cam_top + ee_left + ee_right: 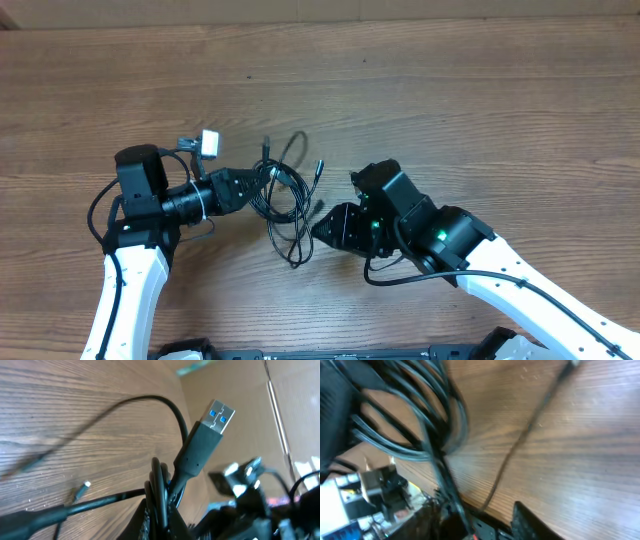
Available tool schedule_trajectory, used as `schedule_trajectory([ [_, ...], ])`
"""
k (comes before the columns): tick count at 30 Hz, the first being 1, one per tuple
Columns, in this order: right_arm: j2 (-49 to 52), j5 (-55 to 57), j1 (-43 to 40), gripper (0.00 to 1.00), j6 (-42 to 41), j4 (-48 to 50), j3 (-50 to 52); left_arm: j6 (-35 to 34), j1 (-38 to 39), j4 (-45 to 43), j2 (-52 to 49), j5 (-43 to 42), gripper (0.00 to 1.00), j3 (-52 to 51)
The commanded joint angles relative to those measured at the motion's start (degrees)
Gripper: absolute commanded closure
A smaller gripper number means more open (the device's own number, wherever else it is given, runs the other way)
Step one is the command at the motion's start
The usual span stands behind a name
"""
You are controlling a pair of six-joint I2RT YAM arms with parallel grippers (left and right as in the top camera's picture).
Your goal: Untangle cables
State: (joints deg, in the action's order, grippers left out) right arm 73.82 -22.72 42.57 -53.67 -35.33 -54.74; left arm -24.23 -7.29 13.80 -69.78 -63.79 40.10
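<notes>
A tangle of black cables [285, 195] hangs in loops above mid-table, with loose ends toward the top and right. My left gripper [248, 188] is shut on several strands at the tangle's left side. In the left wrist view the strands [160, 495] run between its jaws [162, 522], and a black USB plug [210, 430] with a blue insert sticks up beyond them. My right gripper [318, 228] is open at the tangle's lower right. In the right wrist view a thick black strand [447, 485] runs down beside the left finger of its jaws [485, 522], and a thin cable [520, 445] crosses the table.
The wooden table [480, 110] stretches around the tangle. A pale wall runs along the far edge [320, 10]. A small white block [210, 142] sits on wiring above my left wrist.
</notes>
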Motion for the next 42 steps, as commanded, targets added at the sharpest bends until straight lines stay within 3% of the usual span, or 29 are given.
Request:
schedule_trajectory([
  [1,-2.19,-2.32,0.02,0.48,1.6,3.96,-1.38,10.14,-0.39,1.46,-0.2,-4.9,0.96,0.2],
  [5,-2.08,-3.43,1.53,0.39,7.28,9.4,-1.36,11.19,0.2,3.52,-0.2,-5.79,0.96,0.2],
  [14,-1.29,5.29,3.39,0.4,11.82,10.84,-1.09,11.41,2.38,4.2,-0.2,-18.51,0.96,0.2],
  [20,-0.83,11.89,3.39,0.43,12.02,10.14,-1.09,11.41,3.76,4.39,-0.2,-20.33,0.96,0.2],
  [22,-0.83,12.63,3.39,0.49,11.98,10.21,-1.09,11.41,4.37,4.74,-0.2,-20.5,0.96,0.2],
  [25,-0.83,11.96,3.45,0.7,11.93,10.08,-1.09,11.39,5.11,5.09,-0.2,-20.48,0.96,0.2],
  [30,-0.83,9.66,3.52,0.96,11.91,7.67,-1.09,11.37,5.18,5.25,-0.2,-20.48,0.96,0.2],
  [37,-0.83,9.86,3.5,0.96,11.93,2.23,-1.09,11.06,5.07,5.27,-0.2,-18.6,0.96,0.2],
  [42,-0.81,11.06,3.5,0.96,7.89,-6.19,-1.09,1.53,5.07,5.79,-0.2,-6.56,0.96,0.2],
])
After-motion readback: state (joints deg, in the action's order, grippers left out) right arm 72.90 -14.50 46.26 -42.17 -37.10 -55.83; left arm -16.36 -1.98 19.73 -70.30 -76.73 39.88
